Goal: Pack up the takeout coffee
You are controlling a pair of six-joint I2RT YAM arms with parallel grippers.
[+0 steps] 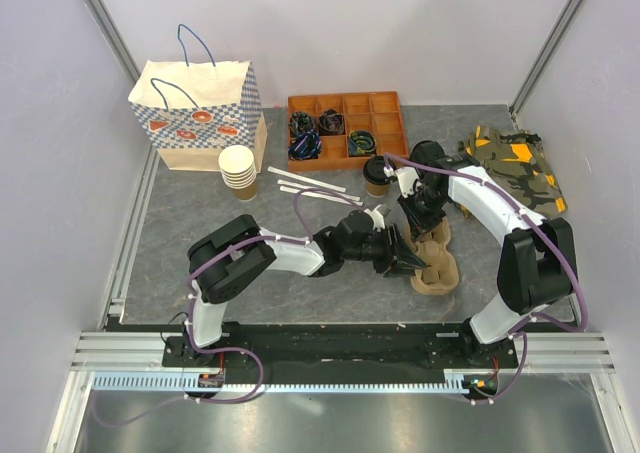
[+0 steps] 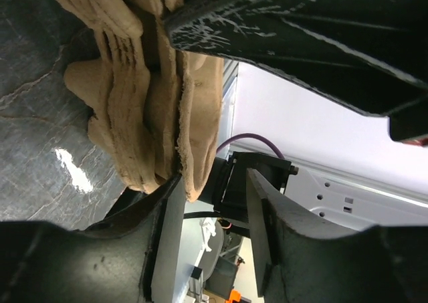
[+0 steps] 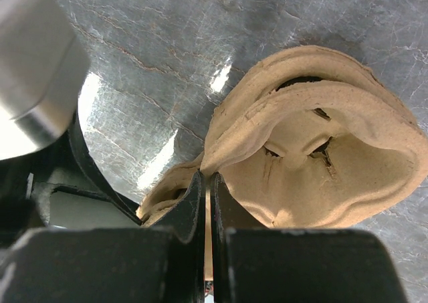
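Observation:
The takeout coffee (image 1: 377, 176), a tan cup with a black lid, stands upright just in front of the orange tray. A stack of tan pulp cup carriers (image 1: 437, 265) lies on the grey table in front of it. My right gripper (image 1: 426, 223) is shut on a thin rim of the top carrier (image 3: 321, 149), the jaws pinching it (image 3: 206, 182). My left gripper (image 1: 412, 265) is open at the stack's left side. In the left wrist view the stack's layered edge (image 2: 147, 102) hangs just at the tip of one finger (image 2: 164, 236), and the gap between the jaws (image 2: 210, 216) is otherwise empty.
A checked paper bag (image 1: 195, 113) with handles stands at the back left, with a stack of lidless paper cups (image 1: 238, 171) in front of it. White straws (image 1: 305, 185) lie near the orange divided tray (image 1: 345, 128). A camouflage cloth (image 1: 515, 163) lies at the right.

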